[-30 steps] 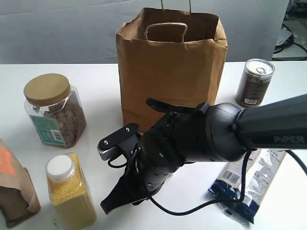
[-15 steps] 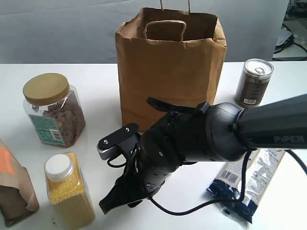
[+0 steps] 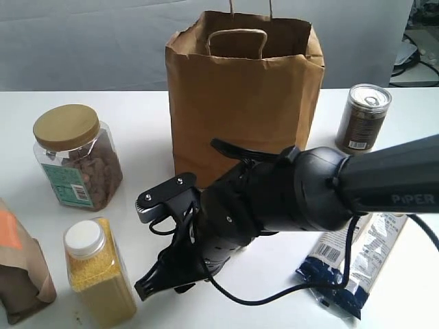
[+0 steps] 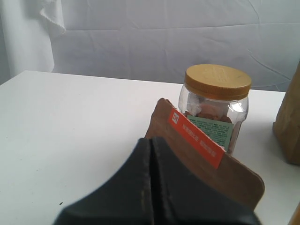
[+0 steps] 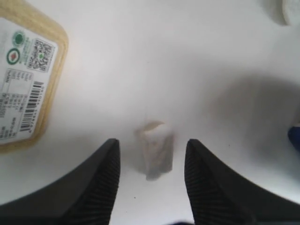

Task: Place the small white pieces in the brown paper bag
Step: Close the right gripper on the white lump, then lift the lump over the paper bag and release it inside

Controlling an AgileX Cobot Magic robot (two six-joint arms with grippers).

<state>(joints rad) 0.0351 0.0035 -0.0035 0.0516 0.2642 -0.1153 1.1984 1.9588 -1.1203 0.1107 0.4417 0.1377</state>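
Pre-grasp on one of the small white pieces (image 5: 155,150), none bagged as far as I can judge.

Exterior view: right gripper (image 3: 142,247) is low over the table, jaws spread, just beside a yellow-grain bottle (image 3: 96,274). The piece is hidden under the arm. The brown paper bag (image 3: 247,96) stands upright, mouth open, well behind the gripper.

Left wrist view: left gripper (image 4: 151,154) is clenched on nothing, with an orange-label pouch (image 4: 206,154) just ahead of it.

Right wrist view: the piece lies on the table between the spread fingers (image 5: 101,183), touching neither.

Next, my read: close gently and centred, since a small irregular lump could squirt out. Then lift and carry over the bag's mouth.
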